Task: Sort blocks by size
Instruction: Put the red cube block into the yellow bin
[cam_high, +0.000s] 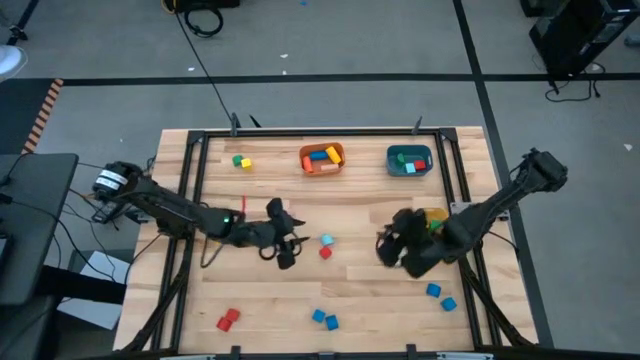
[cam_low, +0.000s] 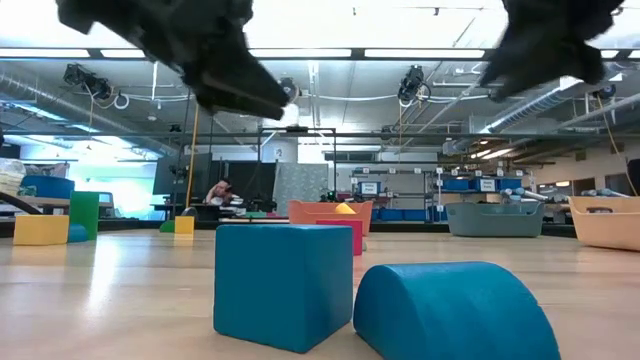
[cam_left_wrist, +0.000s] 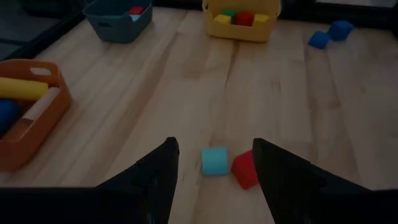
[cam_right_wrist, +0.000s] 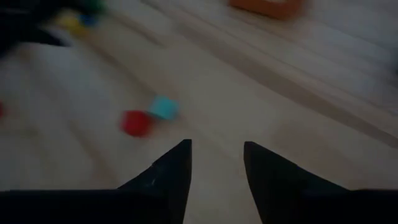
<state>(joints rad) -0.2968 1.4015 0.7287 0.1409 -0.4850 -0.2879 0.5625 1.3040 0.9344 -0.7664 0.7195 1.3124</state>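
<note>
From above, the light blue cube (cam_high: 328, 240) and red cube (cam_high: 325, 253) lie mid-table, just beside the left gripper (cam_high: 287, 248) and well apart from the right gripper (cam_high: 392, 250); each wrist view shows parted, empty fingers facing the pair.

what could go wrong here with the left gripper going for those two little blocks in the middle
The light blue block and the red block sit touching, both on the table ahead of and below the open fingers of the left gripper. Closing on them once down there could pinch both or squirt one sideways. The right gripper, empty and open, faces the same pair, so the arms might crowd each other if both go in.
</note>
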